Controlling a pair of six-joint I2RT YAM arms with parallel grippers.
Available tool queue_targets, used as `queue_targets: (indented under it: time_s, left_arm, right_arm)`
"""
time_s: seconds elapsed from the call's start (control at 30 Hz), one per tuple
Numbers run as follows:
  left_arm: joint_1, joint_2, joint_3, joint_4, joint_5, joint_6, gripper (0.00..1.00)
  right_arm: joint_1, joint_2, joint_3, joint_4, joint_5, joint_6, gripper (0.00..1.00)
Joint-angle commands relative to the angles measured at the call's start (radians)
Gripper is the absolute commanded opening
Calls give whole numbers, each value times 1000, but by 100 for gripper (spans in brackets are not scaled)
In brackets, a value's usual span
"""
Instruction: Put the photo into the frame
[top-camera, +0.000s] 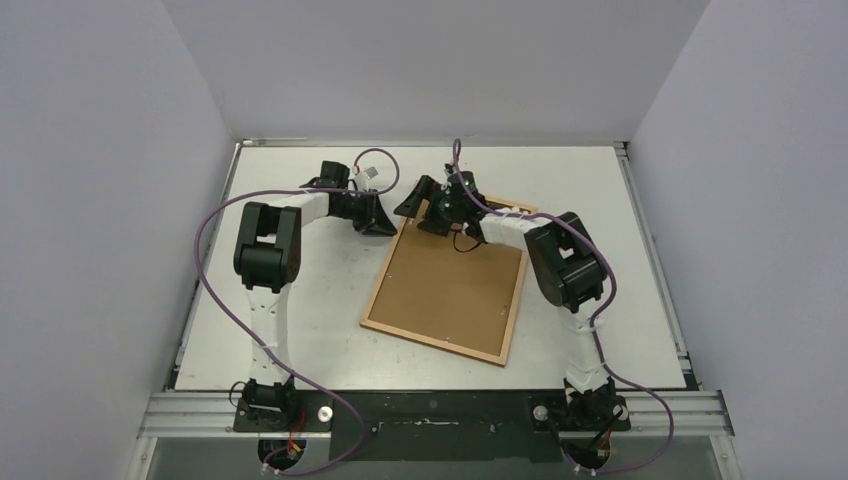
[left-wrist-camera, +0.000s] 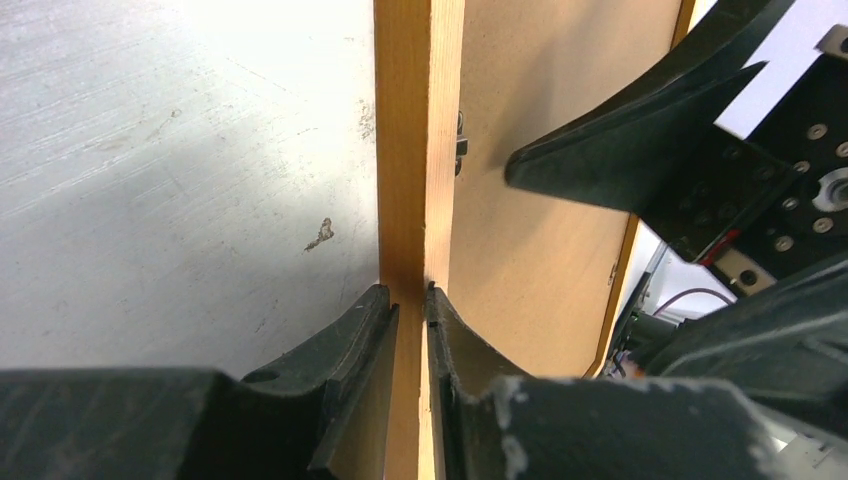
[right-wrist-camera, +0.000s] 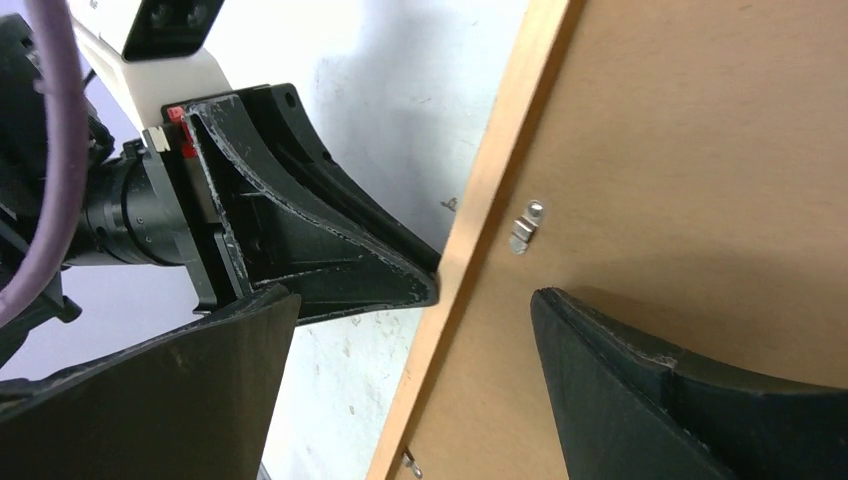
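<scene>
Bright even light, soft shadows, glare whitening the table (left-wrist-camera: 270, 30) in left wrist view

frame (left-wrist-camera: 420, 150) smooth pale wood — backing sheet (left-wrist-camera: 535, 285) matt fibreboard — table (left-wrist-camera: 180, 200) scuffed white, clip (right-wrist-camera: 527, 225) shiny metal

Both arms reach out toward the far middle, elbows bent up high, forearms angled inward so the two wrists end up close together. The left gripper (top-camera: 378, 222) is clamped down tight, fingertips against the outer side of the frame (left-wrist-camera: 418, 150) rail. The right gripper (top-camera: 427, 210) is spread wide, fingers well apart, tilted downward, sitting just beside the left one, can't tell if they touch
</scene>
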Motion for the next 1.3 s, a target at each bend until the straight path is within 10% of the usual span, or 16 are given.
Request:
queue_targets:
  time_s: [0.0, 1.27]
  left_arm:
    - [-3, -8, -14, -24, -67, 47, 16]
    - [-2, -6, -26, -12, -61, 36, 15]
  right_arm:
    - [-31, -105, -39, 12, 9, -42, 90]
    - [36, 35, 103, -73, 102, -91, 90]
